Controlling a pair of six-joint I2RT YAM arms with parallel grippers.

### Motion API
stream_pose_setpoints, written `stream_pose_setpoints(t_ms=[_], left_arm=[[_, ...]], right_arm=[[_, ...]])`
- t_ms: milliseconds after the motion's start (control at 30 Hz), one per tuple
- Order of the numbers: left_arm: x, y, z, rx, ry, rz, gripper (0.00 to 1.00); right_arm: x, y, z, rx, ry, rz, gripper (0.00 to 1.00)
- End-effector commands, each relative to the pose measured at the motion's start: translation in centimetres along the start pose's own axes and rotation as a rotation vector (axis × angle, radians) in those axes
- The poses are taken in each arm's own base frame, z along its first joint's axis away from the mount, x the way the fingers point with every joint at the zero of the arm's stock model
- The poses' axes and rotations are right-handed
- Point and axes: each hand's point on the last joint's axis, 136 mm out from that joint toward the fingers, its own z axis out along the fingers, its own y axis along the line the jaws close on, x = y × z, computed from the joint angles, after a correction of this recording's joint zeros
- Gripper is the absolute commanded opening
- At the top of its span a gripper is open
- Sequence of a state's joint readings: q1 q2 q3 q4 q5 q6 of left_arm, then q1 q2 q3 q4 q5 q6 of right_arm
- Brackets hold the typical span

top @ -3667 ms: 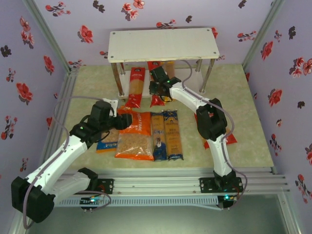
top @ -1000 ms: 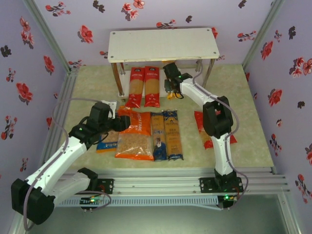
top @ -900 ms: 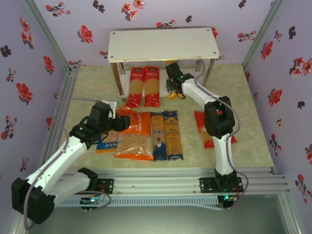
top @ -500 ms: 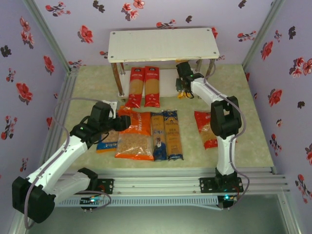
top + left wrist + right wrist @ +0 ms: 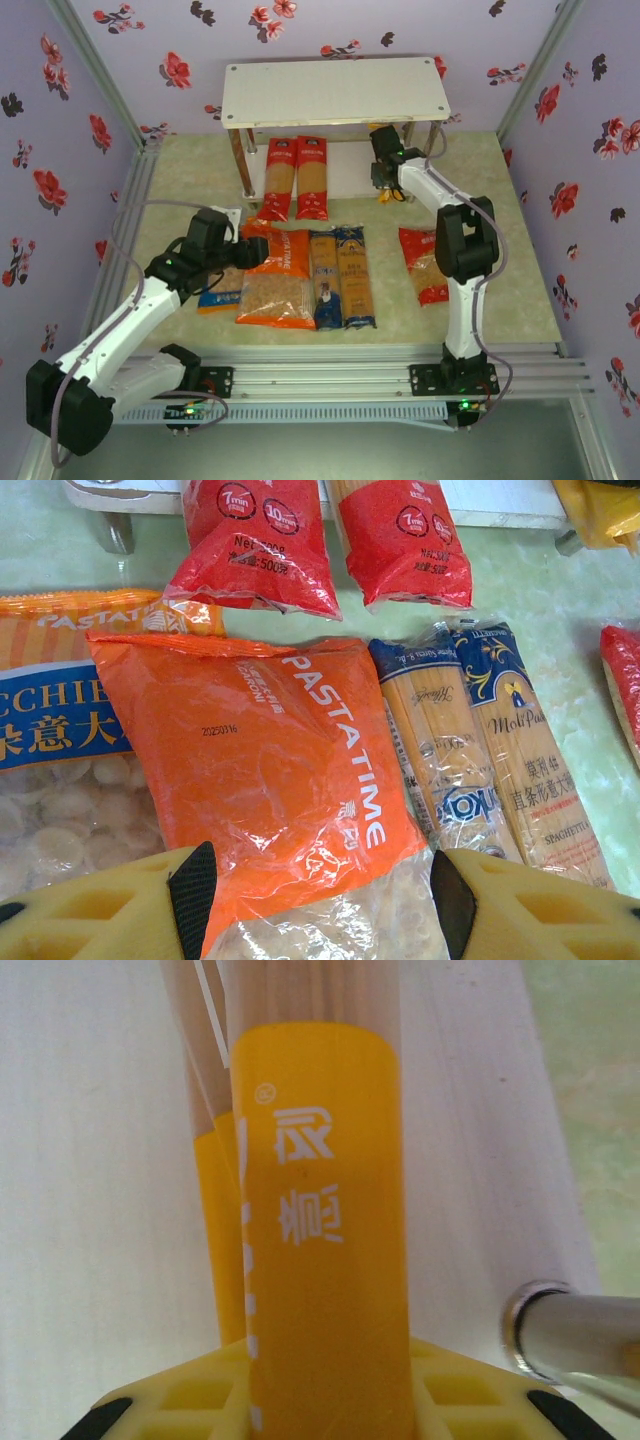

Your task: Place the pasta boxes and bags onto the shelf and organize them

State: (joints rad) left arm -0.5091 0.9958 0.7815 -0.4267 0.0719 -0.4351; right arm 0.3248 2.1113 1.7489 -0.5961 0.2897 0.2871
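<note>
Right wrist: yellow-orange pack (image 5: 320,1210) between jaws

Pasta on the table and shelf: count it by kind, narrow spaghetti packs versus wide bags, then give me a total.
Narrow spaghetti packs: 6 (left red pack, right red pack, tan-and-blue pack, dark blue pack, two yellow packs)
Wide bags: 3 (orange bag, blue bag, red bag)
Total: 9
</note>
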Motion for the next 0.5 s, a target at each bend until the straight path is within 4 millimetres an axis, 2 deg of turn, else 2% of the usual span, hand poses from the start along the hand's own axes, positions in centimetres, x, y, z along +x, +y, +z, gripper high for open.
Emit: stream_pose_setpoints(t_ms=[0,400,467], left_arm=[[-0.8,-0.2,-0.1,0.012,-0.015,-0.012,0.62],[-0.4,-0.7,0.5,0.038,0.008,-0.025,0.63],[0.4,-1.1,1.1,0.049,0.033,-0.022,0.62]], right_arm=[[2.7,-4.9,1.2,0.137,0.116,-0.006,0.29],[3.1,-7.1,2.5,0.151,0.144,0.040,0.33],[3.2,-6.9,2.6,0.129,0.155,0.051,0.38]])
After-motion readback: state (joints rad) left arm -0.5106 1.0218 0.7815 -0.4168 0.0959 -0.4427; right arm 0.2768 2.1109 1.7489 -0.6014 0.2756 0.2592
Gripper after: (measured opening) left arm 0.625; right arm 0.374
